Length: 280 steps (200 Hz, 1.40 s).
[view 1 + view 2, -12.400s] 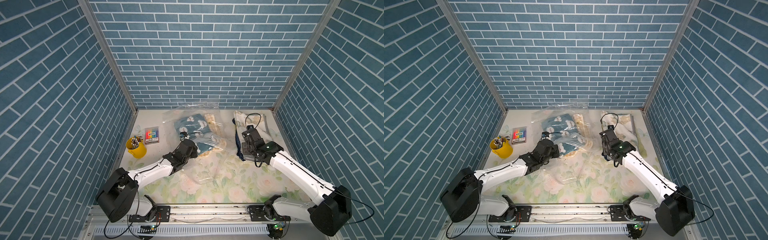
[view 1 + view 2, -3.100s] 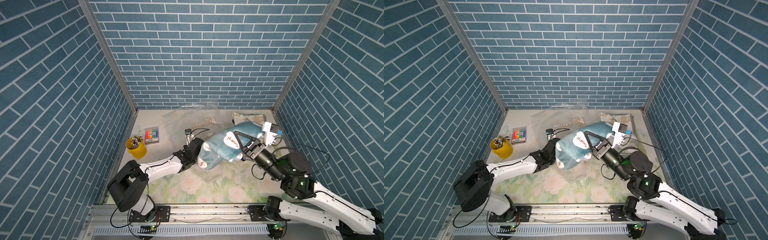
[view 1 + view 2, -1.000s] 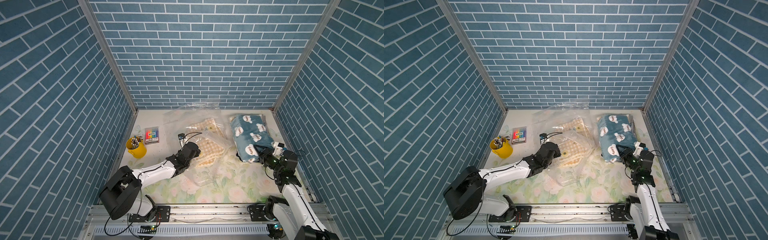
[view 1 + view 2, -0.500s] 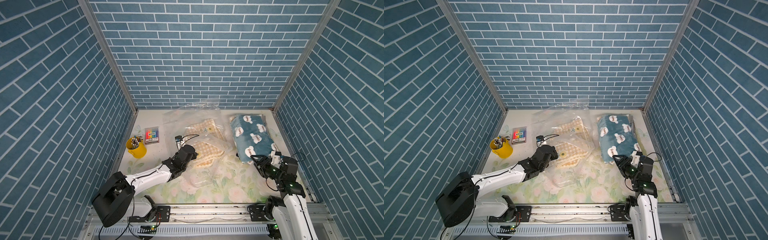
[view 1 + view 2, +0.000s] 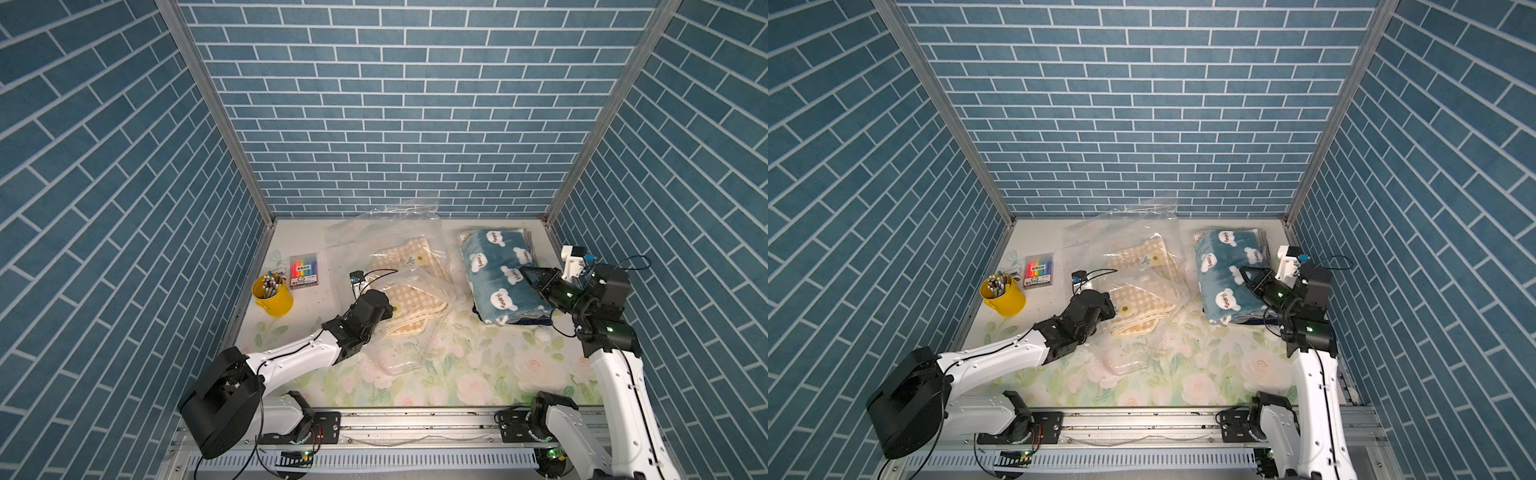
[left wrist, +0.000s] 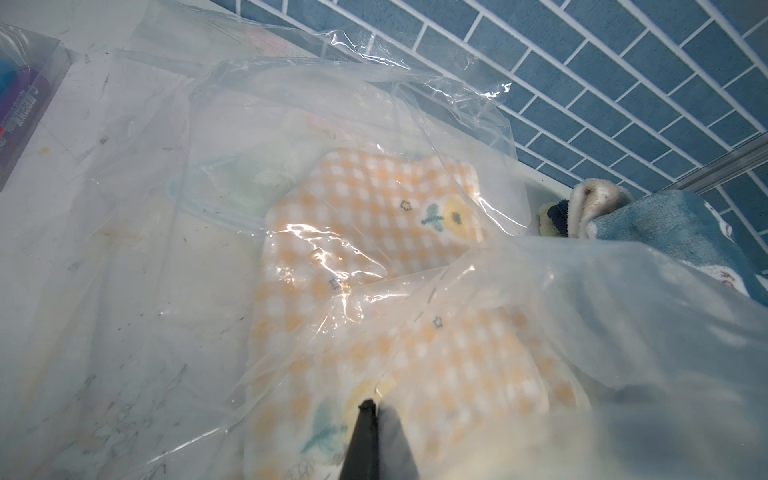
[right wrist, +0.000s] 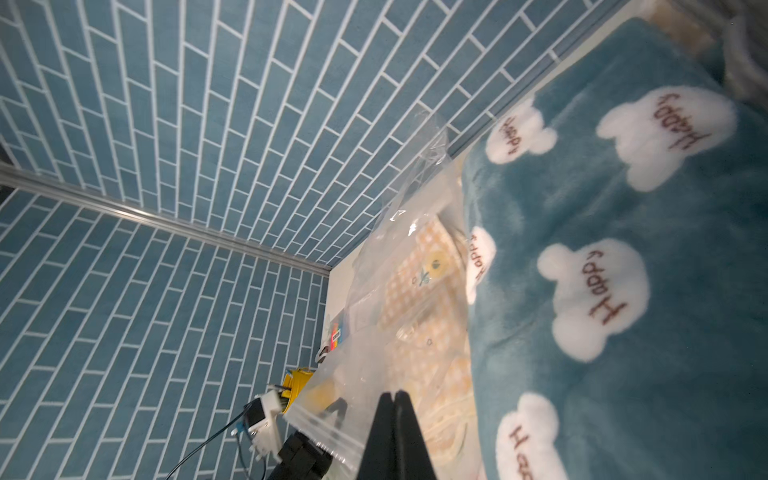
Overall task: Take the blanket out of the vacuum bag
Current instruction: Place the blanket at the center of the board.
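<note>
Sets blue blanket (image 5: 494,266) down outside vacuum bag (image 5: 395,232), centre right; right pincer (image 7: 392,401) closed empty, left pincer (image 6: 370,407) clamping bag: seemingly done.

The 2 top views look steeply down from high at the front onto the whole table (image 5: 478,374). The 2 wrist views sit low and close, sharing the bag (image 6: 291,124) and blue blanket (image 7: 623,249).

The word "Happy" is stitched in brown on each white bear-shaped patch (image 7: 594,299) of the teal fleece blanket (image 5: 498,266) at far right. Print on the marker pack (image 5: 305,272) at far left is unreadable.
</note>
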Available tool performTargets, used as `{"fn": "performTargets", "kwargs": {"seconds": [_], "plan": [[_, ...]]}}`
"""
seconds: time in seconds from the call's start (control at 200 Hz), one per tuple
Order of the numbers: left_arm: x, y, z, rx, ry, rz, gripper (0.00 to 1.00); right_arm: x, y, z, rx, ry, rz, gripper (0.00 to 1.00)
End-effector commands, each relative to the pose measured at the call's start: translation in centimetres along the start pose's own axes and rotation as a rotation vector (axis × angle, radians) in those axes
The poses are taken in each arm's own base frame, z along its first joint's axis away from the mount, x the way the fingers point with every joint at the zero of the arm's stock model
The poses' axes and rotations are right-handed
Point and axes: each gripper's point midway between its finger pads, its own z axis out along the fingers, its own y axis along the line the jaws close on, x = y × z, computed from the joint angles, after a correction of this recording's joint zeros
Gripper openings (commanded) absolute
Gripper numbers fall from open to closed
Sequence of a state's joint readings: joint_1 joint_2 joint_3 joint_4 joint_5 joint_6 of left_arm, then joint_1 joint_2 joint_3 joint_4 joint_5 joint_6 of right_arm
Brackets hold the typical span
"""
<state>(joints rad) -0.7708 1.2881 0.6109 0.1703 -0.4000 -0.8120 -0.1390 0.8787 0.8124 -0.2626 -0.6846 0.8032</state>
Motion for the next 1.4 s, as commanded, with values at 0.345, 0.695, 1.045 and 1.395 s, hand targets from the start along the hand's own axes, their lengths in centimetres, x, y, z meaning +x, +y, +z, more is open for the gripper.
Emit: {"fn": "performTargets", "kwargs": {"seconds": [0.345,0.695,1.045,1.395], "plan": [[-0.2,0.5,-0.3,-0.029,0.01,0.019,0.0,6.8,-14.0,3.9,0.22,0.064,0.083,0.0],[-0.9,0.5,-1.1,-0.021,-0.004,0.016,0.0,0.4,-6.7,2.3,0.272,-0.029,-0.176,0.17],[0.1,1.2,-0.9,-0.044,0.029,0.028,0.0,-1.7,-2.6,12.8,0.698,0.109,-0.719,0.68],[0.0,1.1,-1.6,-0.033,0.04,0.019,0.0,-1.5,-5.7,20.7,1.002,0.286,-0.955,0.72]]}}
